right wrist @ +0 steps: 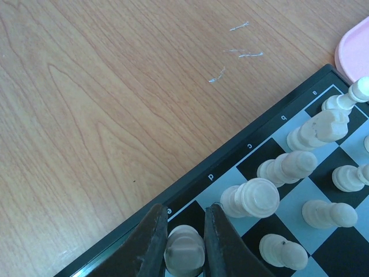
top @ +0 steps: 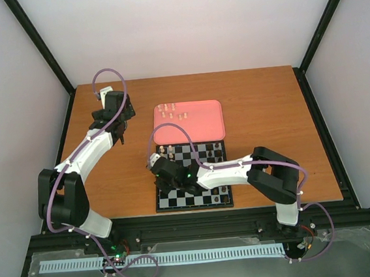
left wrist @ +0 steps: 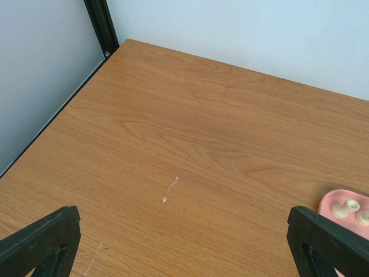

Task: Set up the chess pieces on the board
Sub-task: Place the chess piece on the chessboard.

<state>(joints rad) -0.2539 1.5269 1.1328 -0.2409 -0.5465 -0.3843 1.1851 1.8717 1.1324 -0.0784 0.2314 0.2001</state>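
The black-and-white board (top: 178, 201) lies in front of the pink tray (top: 203, 127). My right gripper (top: 164, 169) hangs over the board's left edge. In the right wrist view it (right wrist: 184, 214) is shut on a cream chess piece (right wrist: 184, 251) above the dark square by the letter e on the board's border (right wrist: 230, 156). More cream pieces (right wrist: 253, 197) stand in a row along that edge, with a second row (right wrist: 328, 213) behind. My left gripper (top: 120, 128) is open over bare wood left of the tray, its fingers (left wrist: 40, 242) wide apart with nothing between them.
Several loose cream pieces (top: 169, 110) lie at the tray's far left, and the tray corner (left wrist: 334, 199) shows in the left wrist view. Dark pieces (top: 216, 150) stand along the board's right side. A black frame post (left wrist: 101, 26) and grey walls enclose the table.
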